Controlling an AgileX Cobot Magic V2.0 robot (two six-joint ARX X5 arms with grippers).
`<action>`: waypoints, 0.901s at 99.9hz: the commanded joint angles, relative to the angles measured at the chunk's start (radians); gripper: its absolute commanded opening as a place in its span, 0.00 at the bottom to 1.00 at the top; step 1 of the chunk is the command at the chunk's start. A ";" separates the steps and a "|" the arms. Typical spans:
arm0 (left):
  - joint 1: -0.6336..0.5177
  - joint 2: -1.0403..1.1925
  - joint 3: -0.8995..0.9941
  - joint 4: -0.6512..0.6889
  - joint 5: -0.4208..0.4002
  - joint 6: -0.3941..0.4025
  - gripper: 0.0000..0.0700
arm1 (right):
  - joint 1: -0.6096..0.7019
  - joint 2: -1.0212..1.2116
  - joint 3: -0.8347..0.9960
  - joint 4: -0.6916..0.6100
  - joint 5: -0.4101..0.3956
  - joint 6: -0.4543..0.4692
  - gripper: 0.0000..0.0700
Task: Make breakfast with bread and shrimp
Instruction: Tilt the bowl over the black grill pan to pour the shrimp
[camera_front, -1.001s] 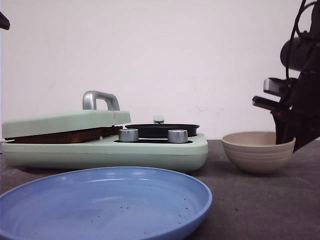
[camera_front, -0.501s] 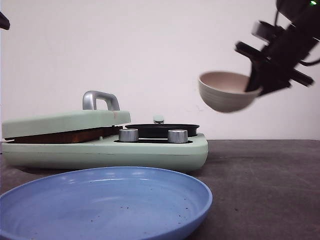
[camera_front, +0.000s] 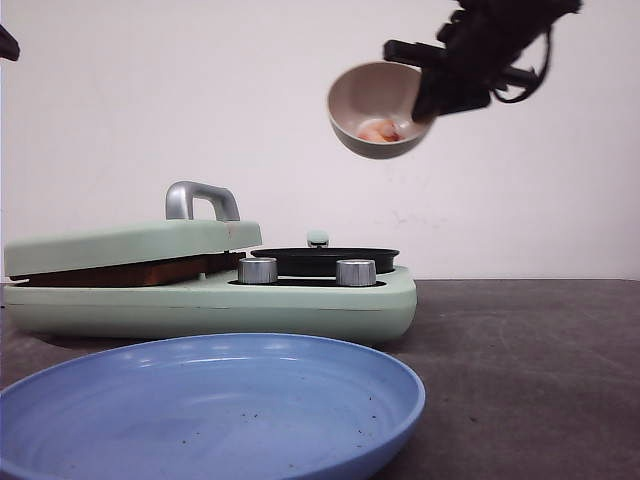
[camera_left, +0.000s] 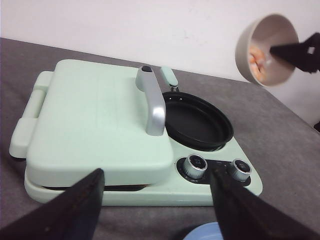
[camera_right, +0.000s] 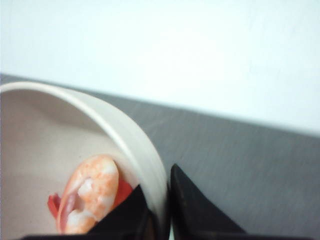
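Note:
My right gripper (camera_front: 428, 98) is shut on the rim of a beige bowl (camera_front: 362, 95), one finger inside and one outside. It holds the bowl high in the air, tilted, above the black round pan (camera_front: 322, 260). Pink shrimp (camera_front: 378, 130) lie in the bowl, and one shrimp (camera_right: 90, 195) shows close to the right gripper (camera_right: 157, 186). A brown band, likely the bread (camera_front: 130, 272), shows in the gap under the closed mint lid (camera_front: 130, 243). My left gripper (camera_left: 156, 200) hangs open in front of the appliance, holding nothing.
The mint-green appliance (camera_left: 150, 192) has a metal handle (camera_left: 152, 102) on its lid and two silver knobs (camera_left: 195, 165). A blue plate (camera_front: 400, 385) sits nearest the camera. Grey table surface lies to the right of the appliance.
My right gripper lifted the bowl off the table at the right, carried it up and to the left, and tilted it so its inside now shows. The left gripper stayed put.

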 joint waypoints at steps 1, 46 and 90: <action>-0.003 0.000 0.007 0.010 -0.006 -0.002 0.52 | 0.026 0.049 0.021 0.062 0.045 -0.135 0.00; -0.003 0.000 0.007 0.015 -0.005 0.031 0.52 | 0.134 0.247 0.021 0.412 0.248 -0.586 0.00; -0.003 0.000 0.007 0.017 -0.005 0.059 0.52 | 0.154 0.251 0.021 0.605 0.251 -0.774 0.00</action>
